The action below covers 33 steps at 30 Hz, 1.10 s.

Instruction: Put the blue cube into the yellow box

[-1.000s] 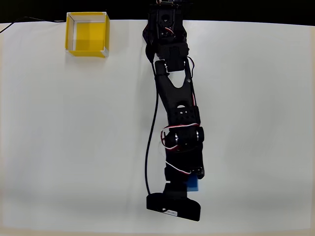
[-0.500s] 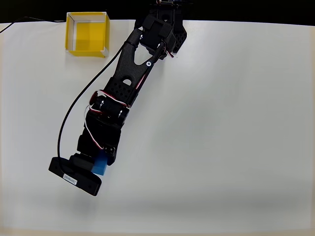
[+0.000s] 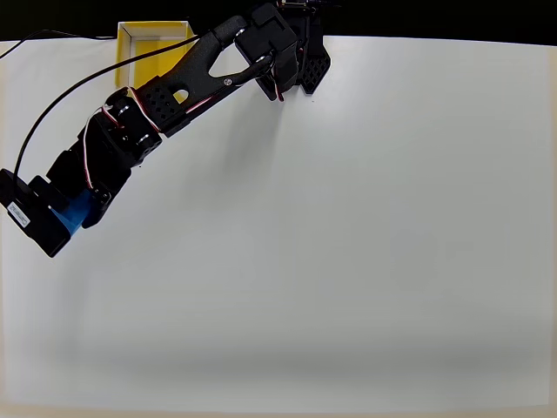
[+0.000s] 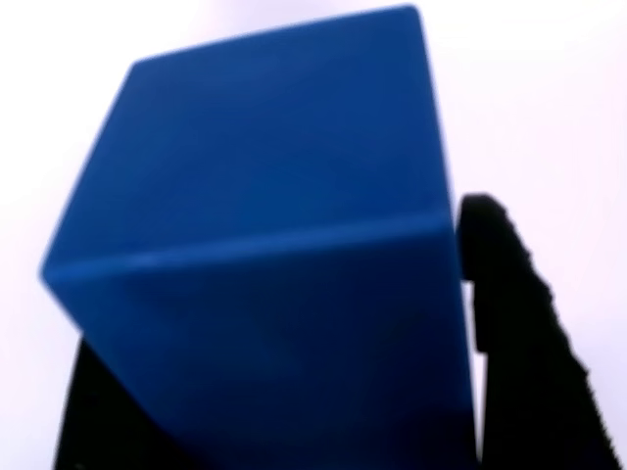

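My gripper is shut on the blue cube and holds it above the white table at the far left in the overhead view. The wrist view shows the blue cube very close, clamped between black fingers. The yellow box stands at the table's back left edge, partly hidden under my black arm. The cube hangs well in front of the box and to its left in the overhead view.
The arm's base sits at the back middle of the white table. A black cable loops from the arm over the left side. The table's left edge is near the gripper.
The arm has swung from the front middle of the table round to the far left, carrying the blue cube with it, and now reaches over the yellow box.
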Available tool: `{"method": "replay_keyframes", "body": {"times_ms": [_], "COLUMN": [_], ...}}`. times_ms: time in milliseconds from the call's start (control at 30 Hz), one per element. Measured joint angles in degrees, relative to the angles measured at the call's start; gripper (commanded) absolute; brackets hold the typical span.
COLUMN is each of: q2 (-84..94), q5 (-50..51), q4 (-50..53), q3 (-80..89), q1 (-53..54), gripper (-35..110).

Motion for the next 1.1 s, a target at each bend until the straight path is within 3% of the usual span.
{"method": "replay_keyframes", "body": {"times_ms": [267,667,1100], "q2": [4.3,17.5,30.3], "q5": [-0.2,1.0,0.8], "q4": [3.5,22.9,24.9], "q3": [1.3,6.9,25.0], "q1": [12.0,23.6,28.1], "gripper": [10,9,9]}}
